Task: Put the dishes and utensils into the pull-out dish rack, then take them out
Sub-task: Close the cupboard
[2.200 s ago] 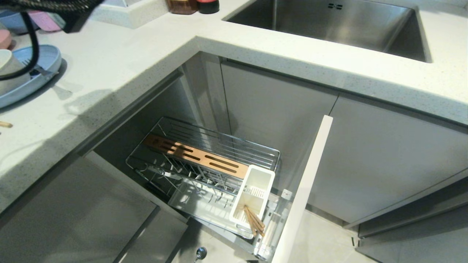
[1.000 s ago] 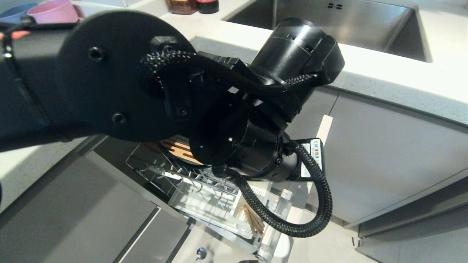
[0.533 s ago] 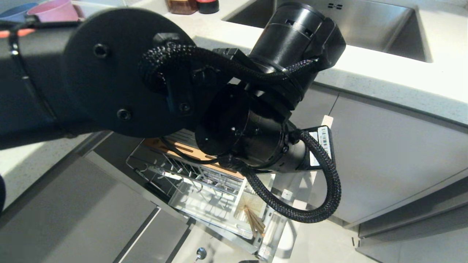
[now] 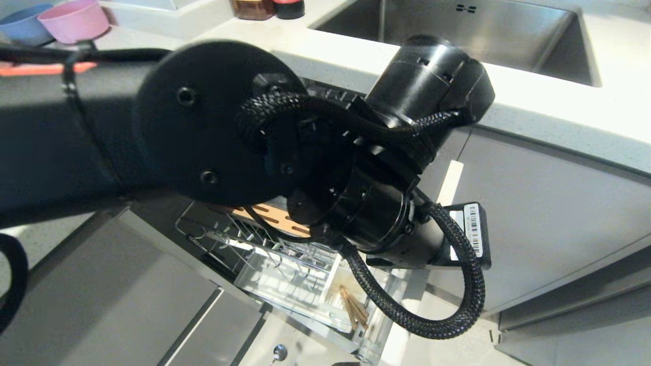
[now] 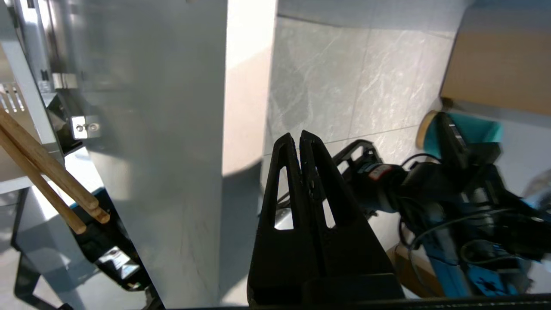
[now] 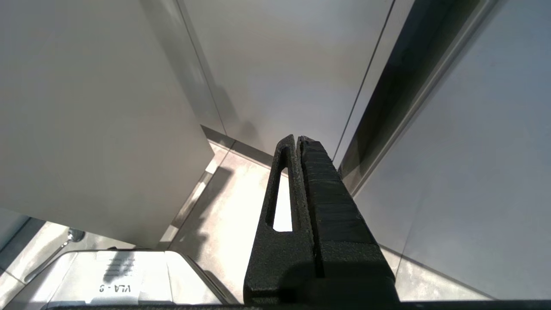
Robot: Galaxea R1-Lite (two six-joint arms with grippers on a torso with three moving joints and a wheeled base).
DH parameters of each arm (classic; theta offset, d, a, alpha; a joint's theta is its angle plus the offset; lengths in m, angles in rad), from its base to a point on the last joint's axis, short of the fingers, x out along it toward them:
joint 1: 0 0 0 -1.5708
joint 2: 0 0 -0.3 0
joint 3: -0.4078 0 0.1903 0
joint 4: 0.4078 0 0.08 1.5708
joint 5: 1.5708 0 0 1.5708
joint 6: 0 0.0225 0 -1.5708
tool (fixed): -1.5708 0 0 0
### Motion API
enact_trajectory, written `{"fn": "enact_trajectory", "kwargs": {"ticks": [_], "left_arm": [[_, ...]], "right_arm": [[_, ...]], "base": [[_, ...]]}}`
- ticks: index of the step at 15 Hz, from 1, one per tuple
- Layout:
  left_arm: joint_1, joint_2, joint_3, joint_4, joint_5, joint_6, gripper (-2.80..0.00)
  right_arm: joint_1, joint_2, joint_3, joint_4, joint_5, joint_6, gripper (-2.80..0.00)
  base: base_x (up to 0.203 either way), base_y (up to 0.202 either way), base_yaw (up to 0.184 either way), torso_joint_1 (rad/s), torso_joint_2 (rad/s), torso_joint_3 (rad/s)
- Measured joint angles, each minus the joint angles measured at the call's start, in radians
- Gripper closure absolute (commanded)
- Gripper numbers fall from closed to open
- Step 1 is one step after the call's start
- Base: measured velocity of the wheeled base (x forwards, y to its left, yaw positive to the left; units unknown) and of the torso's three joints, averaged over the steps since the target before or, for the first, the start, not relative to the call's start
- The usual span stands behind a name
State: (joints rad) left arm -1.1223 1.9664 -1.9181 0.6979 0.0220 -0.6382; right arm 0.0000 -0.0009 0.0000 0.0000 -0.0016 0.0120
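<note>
We take the pull-out dish rack (image 4: 285,254) as our landmark. Up on the counter (image 4: 549,114), far left of the rack, we see a small blue bowl (image 4: 23,23) and a small pink bowl (image 4: 74,20) side by side. The left arm (image 4: 213,132) sweeps across above the rack and blocks most of it from us; part of the slotted wooden strip (image 4: 277,219), the wire prongs, the lower tray and the caddy peek out below. The chopsticks (image 4: 353,307) lie in the white caddy at the rack's front end. Beyond the rack's pale grey front panel (image 5: 172,150), the left gripper (image 5: 300,137) hangs over open floor tile, fingers pressed together, holding nothing. Right of the rack, the right gripper (image 6: 297,140) sits low beside the cabinet doors, fingers also pressed together.
</note>
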Motion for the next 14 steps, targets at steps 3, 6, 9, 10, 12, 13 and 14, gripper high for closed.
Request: {"fn": "enact_trajectory", "kwargs": {"ticks": [3, 6, 9, 10, 12, 13, 14], "left_arm": [[-0.001, 0.039, -0.001, 0.020, 0.016, 0.028, 0.00], [0.001, 0.055, -0.001, 0.030, 0.074, 0.045, 0.00], [0.004, 0.059, -0.001, 0.035, 0.151, 0.047, 0.00], [0.004, 0.058, -0.001, 0.036, 0.179, 0.048, 0.00], [0.003, 0.056, -0.001, 0.031, 0.262, 0.062, 0.00], [0.003, 0.055, -0.001, 0.031, 0.316, 0.067, 0.00], [0.003, 0.054, -0.001, 0.031, 0.372, 0.070, 0.00]], "right_arm": [[0.000, 0.000, 0.000, 0.000, 0.000, 0.000, 0.00], [0.000, 0.000, 0.000, 0.000, 0.000, 0.000, 0.00], [0.000, 0.000, 0.000, 0.000, 0.000, 0.000, 0.00], [0.000, 0.000, 0.000, 0.000, 0.000, 0.000, 0.00], [0.000, 0.000, 0.000, 0.000, 0.000, 0.000, 0.00], [0.000, 0.000, 0.000, 0.000, 0.000, 0.000, 0.00], [0.000, 0.000, 0.000, 0.000, 0.000, 0.000, 0.00]], "base": [[0.000, 0.000, 0.000, 0.000, 0.00, 0.000], [0.000, 0.000, 0.000, 0.000, 0.00, 0.000], [0.000, 0.000, 0.000, 0.000, 0.00, 0.000], [0.000, 0.000, 0.000, 0.000, 0.00, 0.000], [0.000, 0.000, 0.000, 0.000, 0.00, 0.000], [0.000, 0.000, 0.000, 0.000, 0.00, 0.000], [0.000, 0.000, 0.000, 0.000, 0.00, 0.000]]}}
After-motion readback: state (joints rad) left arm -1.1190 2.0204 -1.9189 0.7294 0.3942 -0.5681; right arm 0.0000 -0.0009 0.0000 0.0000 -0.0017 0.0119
